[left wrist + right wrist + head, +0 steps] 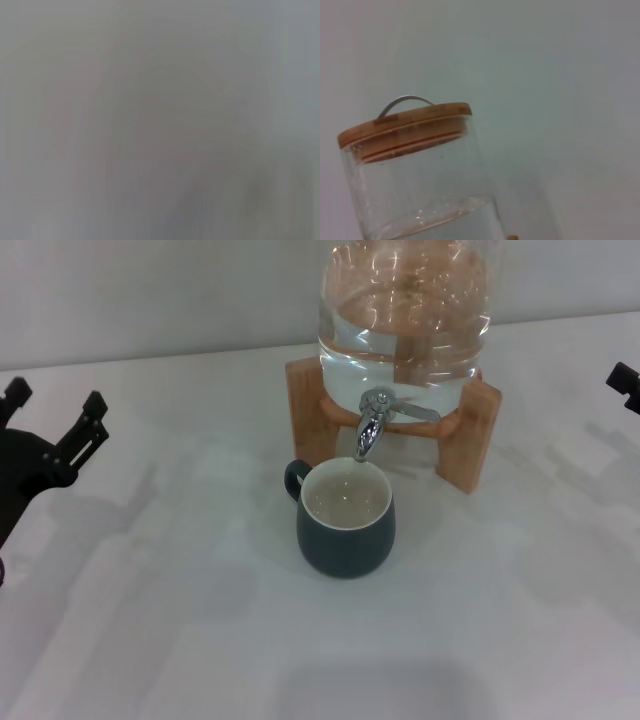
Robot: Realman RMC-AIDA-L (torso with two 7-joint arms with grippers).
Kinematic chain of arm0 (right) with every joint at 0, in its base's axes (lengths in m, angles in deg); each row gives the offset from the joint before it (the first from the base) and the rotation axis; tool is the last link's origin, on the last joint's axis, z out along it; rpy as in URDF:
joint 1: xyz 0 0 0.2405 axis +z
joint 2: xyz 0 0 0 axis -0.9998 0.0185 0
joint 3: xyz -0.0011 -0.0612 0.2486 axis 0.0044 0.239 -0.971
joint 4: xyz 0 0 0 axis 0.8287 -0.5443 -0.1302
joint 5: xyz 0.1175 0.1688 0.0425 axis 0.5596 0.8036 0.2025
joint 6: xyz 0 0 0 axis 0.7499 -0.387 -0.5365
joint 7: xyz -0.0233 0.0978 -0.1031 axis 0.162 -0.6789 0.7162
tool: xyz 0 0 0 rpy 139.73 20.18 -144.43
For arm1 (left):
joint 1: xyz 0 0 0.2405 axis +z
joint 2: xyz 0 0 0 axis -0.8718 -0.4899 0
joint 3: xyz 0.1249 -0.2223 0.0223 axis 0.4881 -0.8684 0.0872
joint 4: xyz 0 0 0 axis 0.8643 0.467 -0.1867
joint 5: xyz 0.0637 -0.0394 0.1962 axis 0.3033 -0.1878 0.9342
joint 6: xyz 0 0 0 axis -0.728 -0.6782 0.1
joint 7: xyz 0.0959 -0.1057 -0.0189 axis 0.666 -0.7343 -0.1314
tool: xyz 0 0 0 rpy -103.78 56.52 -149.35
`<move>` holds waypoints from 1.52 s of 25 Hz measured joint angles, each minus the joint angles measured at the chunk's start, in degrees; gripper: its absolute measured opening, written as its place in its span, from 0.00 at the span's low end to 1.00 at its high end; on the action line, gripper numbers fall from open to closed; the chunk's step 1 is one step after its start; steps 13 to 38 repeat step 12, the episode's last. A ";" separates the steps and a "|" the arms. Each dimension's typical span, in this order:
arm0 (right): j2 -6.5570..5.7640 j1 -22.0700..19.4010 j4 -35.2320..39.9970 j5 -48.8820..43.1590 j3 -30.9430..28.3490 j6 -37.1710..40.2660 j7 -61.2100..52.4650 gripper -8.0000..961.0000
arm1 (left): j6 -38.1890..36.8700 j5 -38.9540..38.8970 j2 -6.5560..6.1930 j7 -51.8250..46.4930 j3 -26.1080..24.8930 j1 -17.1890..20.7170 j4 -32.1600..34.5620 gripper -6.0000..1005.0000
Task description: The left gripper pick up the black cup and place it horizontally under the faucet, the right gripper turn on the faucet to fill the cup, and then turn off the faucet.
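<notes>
My left gripper (50, 455) sits at the left edge of the head view with its black fingers spread wide and nothing in them, well apart from the black cup (346, 519). My right gripper (625, 386) shows only as a black tip at the right edge, so I cannot tell how its fingers stand.

The cup is upright on the white table (180, 640), directly beneath the faucet (372, 425), with the spout over the far part of its rim and its little loop handle pointing towards my left side. I see what looks like a little water in it, and no clear stream from the spout. I judge the cup placed and the faucet work to be the step in hand.

To do it well, I would bring the right gripper in from the right towards the lever, which juts to that side, and clear the near leg of the wooden stand (470, 430). The lever is small, smooth chrome, so I expect it to slip unless gripped squarely. I would move it gently, because the glass jar (405, 315) only rests in its cradle.

The cup is squat and rounded, matte dark outside and cream within. The jar is clear and part-full, and the right wrist view shows its wooden lid (405, 125) with a thin metal handle. The left wrist view shows nothing I can make out.
</notes>
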 joint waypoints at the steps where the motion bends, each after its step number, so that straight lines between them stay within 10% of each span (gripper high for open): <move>1: 0.00 0.00 -0.03 0.00 -0.03 0.32 0.00 0.88 | 1.28 0.19 0.01 0.12 -0.02 0.46 -0.46 0.88; 38: 0.15 0.01 -0.06 0.48 -0.15 2.16 0.00 0.88 | 6.35 0.43 -0.04 0.10 -1.57 1.70 -0.57 0.88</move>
